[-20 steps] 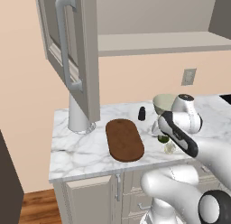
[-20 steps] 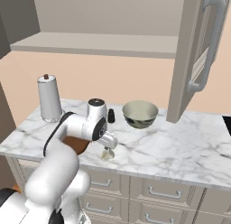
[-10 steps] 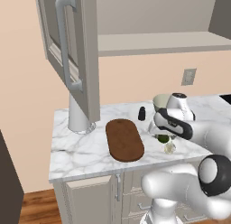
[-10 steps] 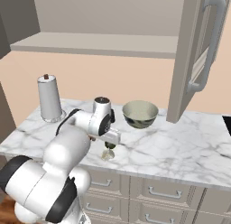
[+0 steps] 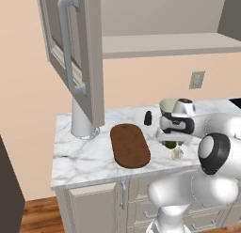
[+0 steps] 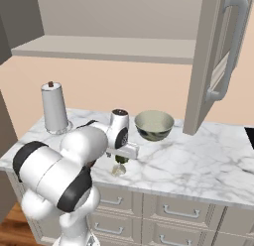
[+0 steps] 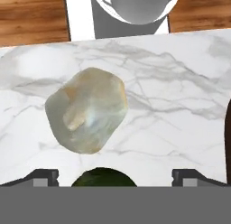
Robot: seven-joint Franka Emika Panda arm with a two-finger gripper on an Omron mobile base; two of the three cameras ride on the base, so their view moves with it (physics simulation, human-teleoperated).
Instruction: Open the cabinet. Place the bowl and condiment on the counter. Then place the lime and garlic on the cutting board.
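- Hovering low over the counter, the gripper points down at the marble near its front edge, to the right of the cutting board.
- The two finger tips show at the bottom of the hand view, set wide apart, one on each side of the lime; the dark green fruit sits between them, but whether the pads touch it cannot be told.
- From the left base view the lime appears just under the hand, and the garlic lies just beside it, nearer the counter's front edge.
- The garlic is a pale, lumpy bulb resting on the marble, apart from the finger tips, in the hand view.
- From the right base view the garlic sits below the gripper, near the counter's front edge.
- The bowl stands upright on the counter behind the arm, toward the wall.
- The condiment stands upright on the marble, between the cutting board and the bowl.
- The cutting board lies flat and bare.
- The cabinet door hangs swung open, its bar handle facing out, above the paper-towel roll.
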